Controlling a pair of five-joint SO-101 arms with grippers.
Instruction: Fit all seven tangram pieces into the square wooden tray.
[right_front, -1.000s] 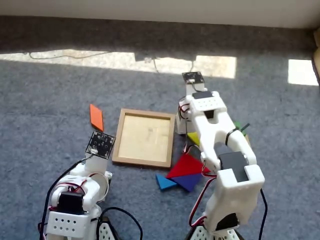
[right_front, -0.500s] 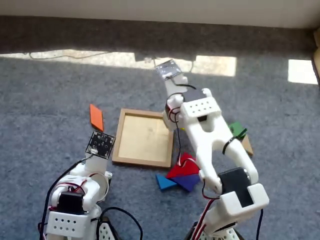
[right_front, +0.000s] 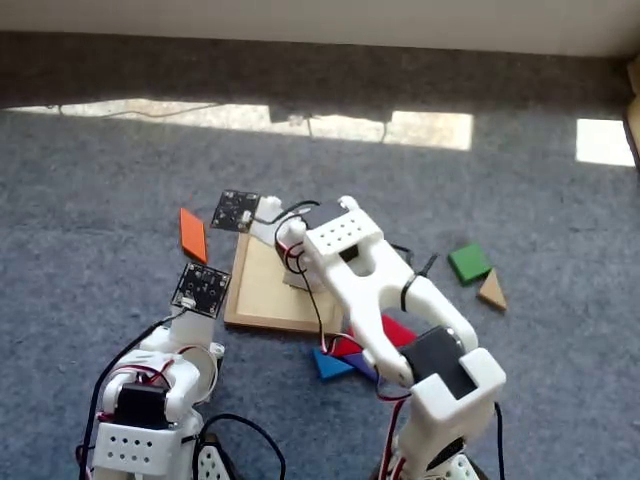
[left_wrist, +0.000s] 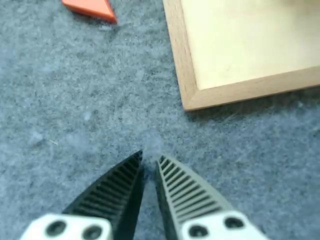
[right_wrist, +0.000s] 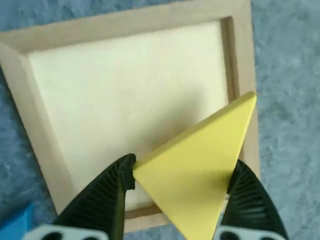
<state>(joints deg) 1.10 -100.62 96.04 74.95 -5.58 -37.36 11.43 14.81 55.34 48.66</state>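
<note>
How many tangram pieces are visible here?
7: yellow triangle in the right gripper over the tray; orange piece beside the tray; red piece, blue piece, dark-blue piece by the right arm; green square, tan triangle farther out.

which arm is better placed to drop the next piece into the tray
Right. The right gripper is shut on the yellow triangle, over the wooden tray. The left gripper holds nothing, over the carpet off the tray's corner, and would first have to fetch a piece.
</note>
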